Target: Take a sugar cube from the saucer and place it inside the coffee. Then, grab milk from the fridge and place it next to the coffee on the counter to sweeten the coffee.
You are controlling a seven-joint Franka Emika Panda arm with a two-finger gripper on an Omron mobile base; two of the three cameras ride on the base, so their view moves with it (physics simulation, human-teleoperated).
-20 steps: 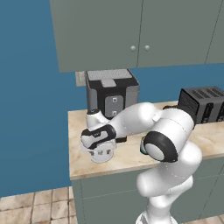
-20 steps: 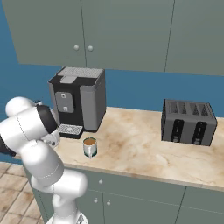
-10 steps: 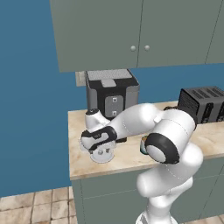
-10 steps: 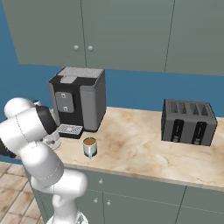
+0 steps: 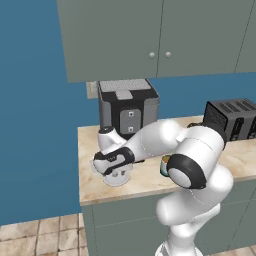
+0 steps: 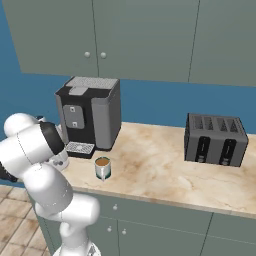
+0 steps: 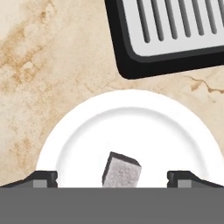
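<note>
Counter (image 6: 165, 170): beige marbled stone look, smooth, faint sheen, brown veining.
Saucer (image 7: 87, 131): white, smooth, glazed like ceramic.
Sugar cube (image 7: 121, 170): grey-white, grainy, matt.
Coffee machine (image 6: 92, 116): black glossy plastic-looking shell, matt grey panels; its drip tray (image 7: 175, 30) has a black rim and a pale ribbed metal-like grille.
Mug (image 6: 102, 168): white with greenish band, smooth.
Toaster (image 6: 215, 139): dark grey, matt, metal-like.
Cabinets (image 6: 150, 40): grey-green, flat matt paint, small round pale knobs.
Wall (image 5: 35, 125): plain blue, matt.

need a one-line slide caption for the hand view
Open pincer poised over the small grey-white sugar cube on the round white saucer, beside the coffee machine's black drip tray on beige marbled counter.
</note>
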